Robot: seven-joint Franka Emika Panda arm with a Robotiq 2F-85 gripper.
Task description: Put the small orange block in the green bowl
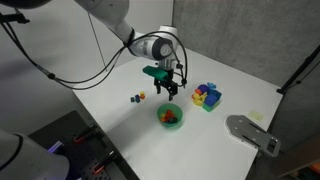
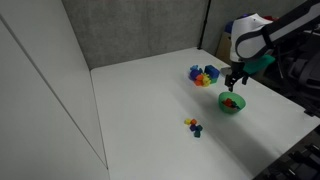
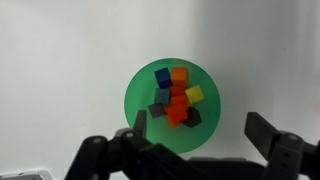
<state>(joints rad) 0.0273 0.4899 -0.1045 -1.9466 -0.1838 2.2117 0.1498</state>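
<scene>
The small orange block [image 3: 176, 110], probably light, hard and smooth-sided, lies in the green bowl [image 3: 135, 85] among other blocks [image 3: 162, 77], below the gripper [image 3: 197, 125], whose jaws stand apart and empty; a grasp would best pinch two flat opposite faces.

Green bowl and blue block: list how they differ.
The green bowl is round and bright green; the blue block is blue and looks angular. The bowl sits below the open claw; the block stands off to the side, clear of it. Only the bowl holds mixed coloured blocks; both rest on the white table.
</scene>
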